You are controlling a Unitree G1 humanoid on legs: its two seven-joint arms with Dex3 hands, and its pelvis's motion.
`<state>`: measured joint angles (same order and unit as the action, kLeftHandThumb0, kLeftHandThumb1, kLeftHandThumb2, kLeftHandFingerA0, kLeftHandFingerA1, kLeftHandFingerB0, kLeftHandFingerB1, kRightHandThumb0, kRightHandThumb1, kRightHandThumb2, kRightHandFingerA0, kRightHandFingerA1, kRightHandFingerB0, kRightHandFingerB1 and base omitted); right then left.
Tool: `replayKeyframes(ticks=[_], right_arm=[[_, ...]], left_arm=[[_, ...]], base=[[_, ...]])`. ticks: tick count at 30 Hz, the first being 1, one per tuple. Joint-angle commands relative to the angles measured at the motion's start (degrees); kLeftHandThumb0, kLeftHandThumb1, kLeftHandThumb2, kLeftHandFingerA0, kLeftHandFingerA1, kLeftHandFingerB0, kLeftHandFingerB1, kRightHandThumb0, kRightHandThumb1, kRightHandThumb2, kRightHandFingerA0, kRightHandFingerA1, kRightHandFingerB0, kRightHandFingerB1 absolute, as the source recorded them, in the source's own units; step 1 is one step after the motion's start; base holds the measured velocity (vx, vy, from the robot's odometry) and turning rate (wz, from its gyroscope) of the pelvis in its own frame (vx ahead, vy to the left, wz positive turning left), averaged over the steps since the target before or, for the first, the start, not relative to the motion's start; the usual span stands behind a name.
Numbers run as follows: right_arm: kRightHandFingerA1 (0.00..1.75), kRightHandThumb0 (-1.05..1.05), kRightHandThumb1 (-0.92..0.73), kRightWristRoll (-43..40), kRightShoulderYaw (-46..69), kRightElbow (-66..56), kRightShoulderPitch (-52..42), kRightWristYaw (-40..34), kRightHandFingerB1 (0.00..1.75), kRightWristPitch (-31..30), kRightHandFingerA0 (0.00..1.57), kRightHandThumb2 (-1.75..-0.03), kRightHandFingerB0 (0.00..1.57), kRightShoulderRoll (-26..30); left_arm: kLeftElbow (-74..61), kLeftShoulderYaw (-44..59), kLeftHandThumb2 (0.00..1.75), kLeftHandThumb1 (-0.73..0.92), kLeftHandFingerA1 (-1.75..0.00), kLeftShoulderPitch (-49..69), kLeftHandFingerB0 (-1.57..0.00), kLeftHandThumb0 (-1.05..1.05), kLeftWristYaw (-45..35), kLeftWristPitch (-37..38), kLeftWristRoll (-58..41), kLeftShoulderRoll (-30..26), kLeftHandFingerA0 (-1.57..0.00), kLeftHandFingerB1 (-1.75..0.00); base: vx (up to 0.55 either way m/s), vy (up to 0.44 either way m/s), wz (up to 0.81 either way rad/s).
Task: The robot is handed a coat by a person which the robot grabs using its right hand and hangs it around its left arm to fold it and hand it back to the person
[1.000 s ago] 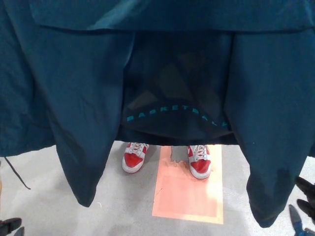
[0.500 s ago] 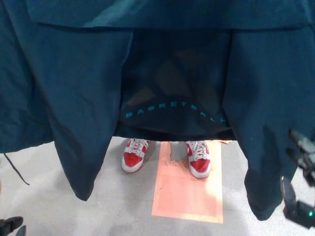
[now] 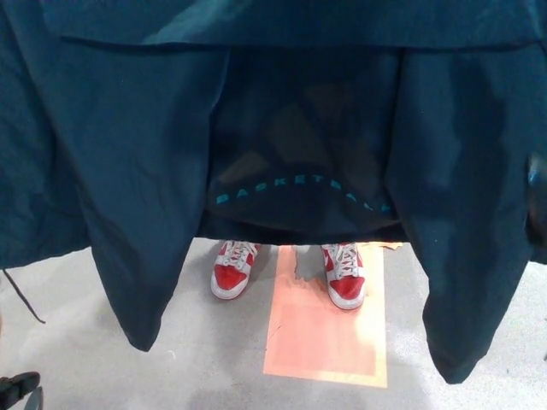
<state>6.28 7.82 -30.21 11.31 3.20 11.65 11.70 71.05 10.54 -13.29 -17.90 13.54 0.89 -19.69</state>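
The dark teal, thin woven coat hangs spread across almost the whole view, held up from above the frame. Its sleeves dangle left and right, and teal lettering shows on the inner back.

At the right edge a blurred pale shape looks like the right hand against the cloth; I cannot tell its state. The left hand is a dark sliver at near left, state also unclear.

The grab would go best high on the right panel, not on the loose sleeve end.

Beyond the coat, a person's red-and-white sneakers stand by an orange floor patch.
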Motion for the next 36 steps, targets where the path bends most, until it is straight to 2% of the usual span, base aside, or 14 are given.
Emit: replayKeyframes(ticks=[1,7,8,11,14,15,20,21,23,26,27,31,32,36], right_arm=[[0.21,-0.89,-0.73,1.37,-0.57,-2.97,23.76,8.02,0.15,-12.30,0.08,-1.07,0.08,11.13],[0.18,-0.91,-0.77,6.78,-8.73,14.92,37.71,16.61,0.13,-15.18,0.06,-1.07,0.06,17.38],[0.17,-0.88,-0.77,7.74,-10.66,19.42,40.63,18.30,0.13,-14.66,0.00,-1.09,0.00,18.22],[0.14,-0.88,-0.81,11.77,-16.55,32.55,48.87,22.74,0.12,-12.08,0.00,-1.11,0.00,19.92],[0.09,-0.91,-0.83,14.06,-20.60,40.67,54.38,25.09,0.09,-11.70,0.00,-1.13,0.00,20.36],[0.17,-0.86,-0.80,14.64,-22.02,43.15,56.26,26.44,0.15,-12.55,0.00,-1.10,0.00,20.27],[0.10,-0.94,-0.81,15.49,-28.93,60.44,67.70,35.08,0.10,-15.56,0.00,-1.16,0.00,17.01],[0.18,-0.91,-0.78,15.91,-30.14,62.75,69.27,36.30,0.15,-15.90,0.03,-1.11,0.03,16.45],[0.15,-0.92,-0.78,15.85,-30.86,64.49,70.23,36.30,0.13,-15.48,0.00,-1.14,0.00,16.07],[0.21,-0.83,-0.68,14.69,-33.74,71.13,74.20,42.00,0.19,-19.64,0.00,-1.07,0.00,12.20],[0.20,-0.83,-0.67,13.47,-33.92,72.65,74.94,43.70,0.20,-19.53,0.00,-1.06,0.00,11.59],[0.14,-0.87,-0.66,13.87,-36.07,76.71,76.97,46.19,0.15,-18.95,0.00,-1.04,0.00,10.17],[0.01,-1.02,-0.72,13.43,-36.41,77.93,77.57,47.96,0.00,-18.96,0.00,-1.02,0.00,9.86],[0.05,-1.01,-0.67,11.39,-37.55,82.47,79.79,56.08,0.00,-19.49,0.00,-1.00,0.00,9.05]], left_arm=[[-0.68,0.38,0.71,0.92,-0.28,0.11,-0.08,-0.75,-1.38,3.21,-0.91,-1.29,-0.11,-0.24],[-0.57,1.72,0.69,0.90,-0.26,-1.01,-0.08,-0.74,-1.32,1.83,-2.28,-0.30,-0.09,-0.25],[-0.77,1.71,1.08,0.77,-0.27,-0.86,-0.06,-0.80,-1.91,2.55,-2.31,-0.25,-0.06,-0.26],[-1.07,2.26,1.07,0.78,-0.20,-0.90,-0.06,-0.83,-2.99,2.90,-2.88,-0.26,-0.06,-0.22],[-1.18,2.19,1.06,0.75,-0.28,-1.72,-0.05,-0.78,-1.98,1.72,-2.52,-0.13,-0.05,-0.28],[-1.13,1.82,1.07,0.73,-0.34,-1.95,-0.03,-0.70,-1.31,1.17,-1.99,-0.19,-0.03,-0.36],[-1.02,1.29,1.07,0.73,-0.36,-1.77,-0.03,-0.69,-1.61,1.79,-1.31,-0.43,-0.03,-0.36],[-1.00,1.52,1.06,0.74,-0.36,-1.63,-0.03,-0.68,-1.73,1.69,-1.57,-0.33,-0.03,-0.36],[-0.92,1.64,1.06,0.72,-0.38,-1.65,-0.03,-0.69,-1.65,1.64,-1.66,-0.31,-0.03,-0.37],[-0.64,2.24,1.06,0.72,-0.32,-1.32,-0.02,-0.70,-2.73,0.94,-2.36,-0.36,-0.02,-0.35],[-0.65,2.43,1.04,0.74,-0.28,-1.24,-0.06,-0.78,-2.98,0.91,-2.53,-0.33,-0.05,-0.31],[-0.55,2.70,1.04,0.74,-0.27,-0.99,-0.05,-0.78,-3.53,1.25,-2.63,-0.43,-0.05,-0.29],[-0.57,2.80,1.04,0.74,-0.27,-0.88,-0.06,-0.79,-3.50,1.23,-2.69,-0.46,-0.06,-0.30],[-0.61,2.57,1.04,0.74,-0.26,-0.28,-0.05,-0.77,-3.76,1.43,-2.27,-0.61,-0.05,-0.31]], base=[[0.00,0.000,0.00],[0.00,0.000,0.00],[0.00,0.000,0.00],[0.00,0.000,0.00],[0.00,0.000,0.00],[0.00,0.000,0.00],[0.00,0.000,0.00],[0.00,0.000,0.00],[0.00,0.000,0.00],[0.00,0.000,0.00],[0.00,0.000,0.00],[0.00,0.000,0.00],[0.00,0.000,0.00],[0.00,0.000,0.00]])
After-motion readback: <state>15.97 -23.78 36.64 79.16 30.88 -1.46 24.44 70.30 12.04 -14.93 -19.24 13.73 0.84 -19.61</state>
